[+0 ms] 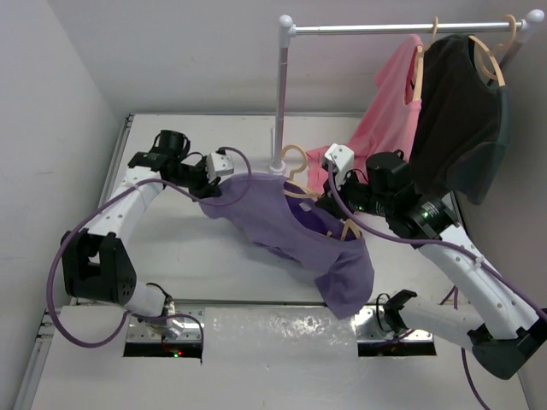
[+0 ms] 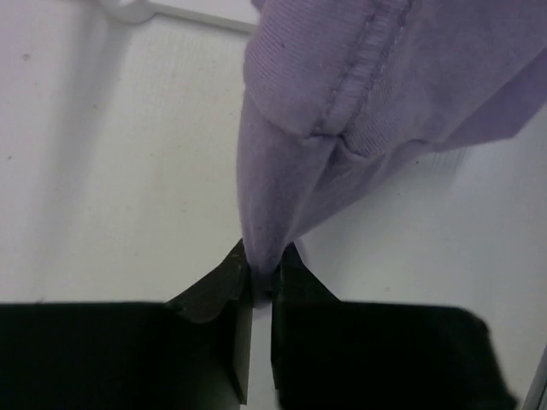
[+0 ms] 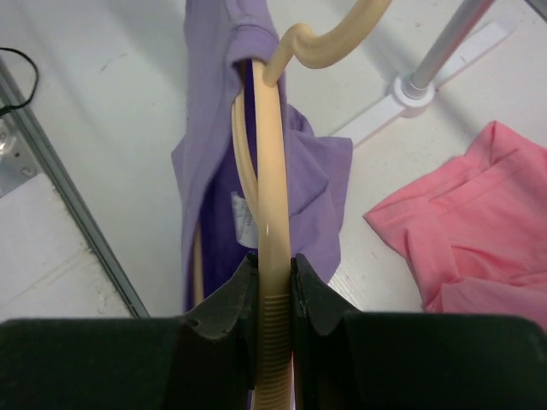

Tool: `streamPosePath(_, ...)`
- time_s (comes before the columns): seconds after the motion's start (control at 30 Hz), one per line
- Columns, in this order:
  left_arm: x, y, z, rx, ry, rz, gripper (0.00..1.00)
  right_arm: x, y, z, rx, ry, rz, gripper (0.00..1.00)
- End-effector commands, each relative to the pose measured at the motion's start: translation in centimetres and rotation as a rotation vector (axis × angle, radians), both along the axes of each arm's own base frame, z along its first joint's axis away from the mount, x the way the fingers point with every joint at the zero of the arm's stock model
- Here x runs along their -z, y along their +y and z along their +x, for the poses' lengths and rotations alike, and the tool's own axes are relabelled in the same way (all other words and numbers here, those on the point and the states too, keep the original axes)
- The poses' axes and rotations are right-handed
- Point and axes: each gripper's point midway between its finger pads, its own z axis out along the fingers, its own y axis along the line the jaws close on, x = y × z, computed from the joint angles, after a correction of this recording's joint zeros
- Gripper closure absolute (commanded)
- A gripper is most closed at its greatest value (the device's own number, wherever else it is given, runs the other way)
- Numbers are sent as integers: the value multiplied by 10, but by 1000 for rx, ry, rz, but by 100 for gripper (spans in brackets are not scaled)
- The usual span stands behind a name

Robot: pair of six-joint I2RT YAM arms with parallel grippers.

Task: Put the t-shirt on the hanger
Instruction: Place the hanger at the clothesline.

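The lavender t-shirt (image 1: pixel 291 226) hangs stretched between my two grippers above the table. My left gripper (image 1: pixel 208 182) is shut on a fold of its cloth; the left wrist view shows the t-shirt (image 2: pixel 342 94) pinched between the black pads at my left gripper (image 2: pixel 263 282). The tan hanger (image 1: pixel 301 184) sits partly inside the shirt, its hook sticking out of the shirt's top. My right gripper (image 1: pixel 340 195) is shut on the hanger's arm; the right wrist view shows the hanger (image 3: pixel 272 162) clamped at my right gripper (image 3: pixel 273 278), with the t-shirt (image 3: pixel 316 188) draped round it.
A white clothes rail (image 1: pixel 402 27) on a pole (image 1: pixel 280 102) stands at the back. A pink shirt (image 1: pixel 391 102) and a black shirt (image 1: pixel 457 120) hang on it from tan hangers. The pink shirt's hem (image 3: pixel 479 222) lies on the table near the pole's base (image 3: pixel 410 90).
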Motion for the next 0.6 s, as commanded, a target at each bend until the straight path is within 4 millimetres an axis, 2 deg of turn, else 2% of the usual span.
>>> streamPosePath(0.0, -9, 0, 9, -29, 17, -25, 100, -41, 0, 6, 24, -123, 81, 100)
streamPosePath(0.07, -12, 7, 13, -50, 9, -33, 100, -40, -5, 5, 41, -133, 74, 100)
streamPosePath(0.1, -17, 19, 20, -92, -7, -46, 100, -40, -7, 4, 46, -136, 73, 100)
streamPosePath(0.17, -20, 32, 28, -133, -23, -59, 100, -38, -11, 3, 60, -139, 68, 100)
streamPosePath(0.23, -17, 48, 35, -184, -28, -30, 100, -35, -13, 2, 65, -134, 63, 100)
streamPosePath(0.3, -14, 49, 37, -192, -21, -32, 100, -35, -14, 0, 66, -138, 68, 100)
streamPosePath(0.5, -26, 54, 54, -269, -52, -74, 100, -38, -18, -4, 70, -148, 67, 100)
streamPosePath(0.57, -23, 56, 56, -271, -46, -64, 100, -40, -19, -5, 69, -154, 69, 100)
